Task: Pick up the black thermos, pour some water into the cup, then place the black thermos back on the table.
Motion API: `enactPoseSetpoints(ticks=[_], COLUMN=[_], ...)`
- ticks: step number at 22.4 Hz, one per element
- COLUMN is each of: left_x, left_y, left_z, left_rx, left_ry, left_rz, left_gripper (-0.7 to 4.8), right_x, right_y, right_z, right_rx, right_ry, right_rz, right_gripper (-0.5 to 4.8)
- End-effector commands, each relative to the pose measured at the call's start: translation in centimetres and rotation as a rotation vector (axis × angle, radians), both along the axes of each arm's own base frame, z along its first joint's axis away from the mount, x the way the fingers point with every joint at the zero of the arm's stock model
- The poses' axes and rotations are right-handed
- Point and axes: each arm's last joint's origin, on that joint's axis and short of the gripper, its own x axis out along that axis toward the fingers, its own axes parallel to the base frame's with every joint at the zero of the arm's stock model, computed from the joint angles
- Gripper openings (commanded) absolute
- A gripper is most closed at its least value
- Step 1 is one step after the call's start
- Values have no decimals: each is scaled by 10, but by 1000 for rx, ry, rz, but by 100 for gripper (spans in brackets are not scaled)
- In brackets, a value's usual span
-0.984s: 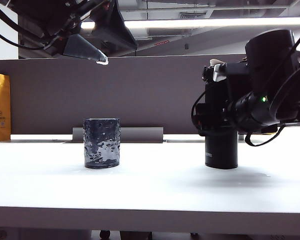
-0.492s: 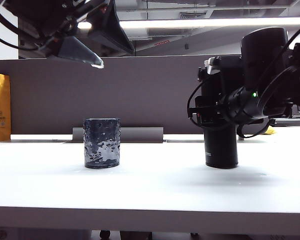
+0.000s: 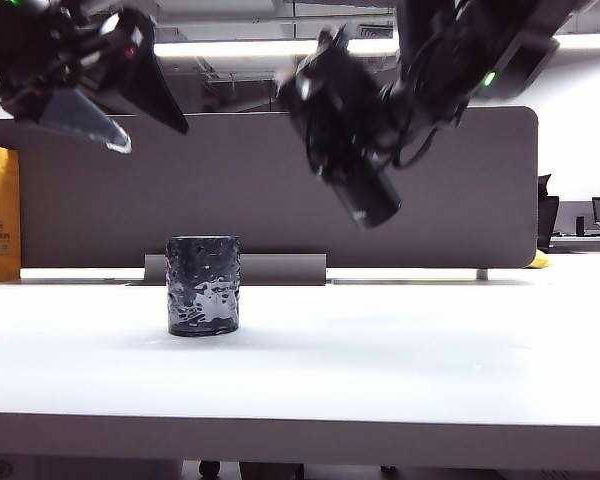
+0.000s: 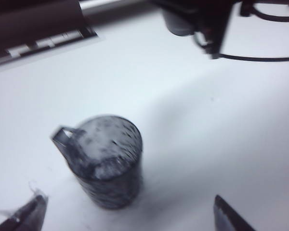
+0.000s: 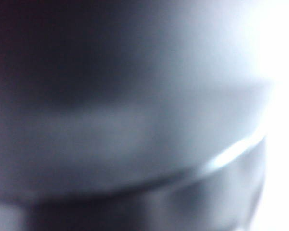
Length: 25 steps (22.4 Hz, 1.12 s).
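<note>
The black thermos (image 3: 372, 203) hangs tilted high above the table (image 3: 380, 370), its base low and to the right, its top up and to the left. My right gripper (image 3: 332, 120) is shut on its body; in the right wrist view the blurred dark thermos wall (image 5: 135, 120) fills the picture and hides the fingers. The cup (image 3: 203, 285), a dimpled blue-grey tumbler, stands upright on the table to the lower left of the thermos. My left gripper (image 3: 152, 135) hovers open, high at the left; the left wrist view looks down on the cup (image 4: 106, 163), with the left gripper (image 4: 127, 207) spread wide over it.
A grey partition (image 3: 230, 180) runs along the back of the table, with a low grey strip (image 3: 280, 268) behind the cup. A yellow bag (image 3: 0, 210) stands at the far left. The right arm's dark body and cable (image 4: 212, 24) show beyond the cup.
The right arm has lifted the thermos off the table, carried it up and left, and tilted it. The left gripper has drifted left, still open.
</note>
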Motion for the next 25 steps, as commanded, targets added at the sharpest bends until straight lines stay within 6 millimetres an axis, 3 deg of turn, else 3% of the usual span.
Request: enactPoseSetpoints(ticks=[1,4,9,11,19,22,25], left_x=[8,12,13,12,12,12,11], left_y=[-4,-7,-8,-10,-9,-9,-9], left_z=[-16,-24,-25,-25,-26,-27,-28], left_rx=[24,64,99,102,109,111,121], left_ry=[89,110,98,92,108,115,124], left_rz=[24,71,138,135,137,137,137], left_gripper=[479,479,479,479,479,479,479], right_x=[11,8,6,6,5,21,23], right_y=[9,23,26,26,30,36,38], right_z=[-8,-20,-14,-13,-7,-7,-5], right_rx=[-158,-399,-525,-667,-745,-747,-747], right_ry=[-167,-306,-497,-606,-781,-789,-817], right_rz=[47,116,165,163,220,181,200], right_gripper=[94,94,95,95,95,95,95])
